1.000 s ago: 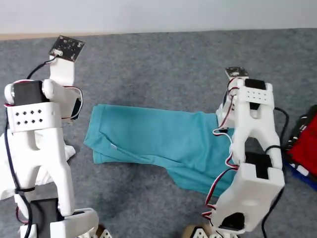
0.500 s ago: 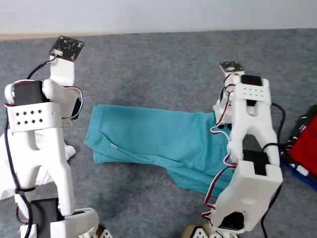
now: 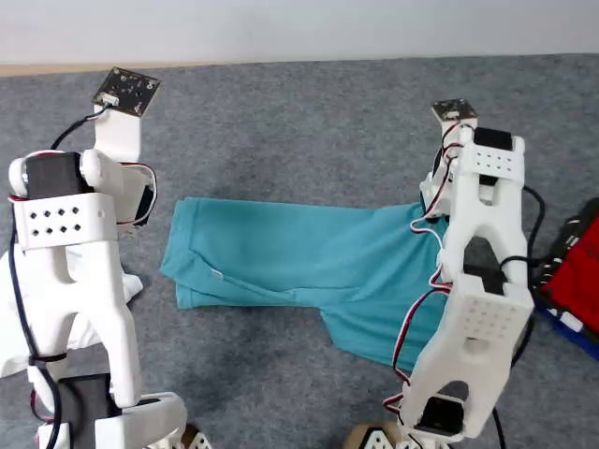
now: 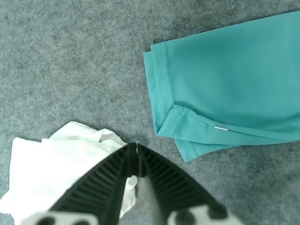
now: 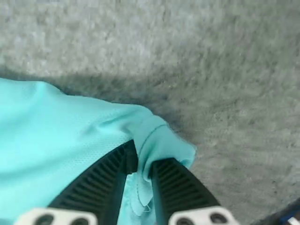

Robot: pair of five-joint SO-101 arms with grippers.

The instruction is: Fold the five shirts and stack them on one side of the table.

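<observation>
One shirt is being worked on my screens: the teal shirt (image 3: 299, 262), lying across the middle of the table (image 3: 299, 103), with its near part doubled over in a loose, uneven fold. The right gripper (image 5: 142, 161) is clamped on the shirt's far right corner. Its two ribbed fingers pinch a small bunched tuck of hem, and the cloth around it rises slightly off the grey surface. I read that grip as a pull to straighten the shirt out. A corner hold lets me draw that end away from the body of the shirt, and it keeps the rest flat by its own drag. The pinch is thin, so I judge it could slip if I pull quickly.

The left gripper (image 4: 137, 152) has its fingers pressed together with nothing between them. It hangs above the edge of the white shirt (image 4: 56, 168), which sits crumpled near the table's left edge, just beside the teal shirt's left end but not touching it. Holding that arm shut and to the side keeps it off the cloth I mean to fold.

A red cloth (image 3: 576, 267) lies at the table's right edge, partly cut off. I take it for another shirt waiting its turn.
</observation>
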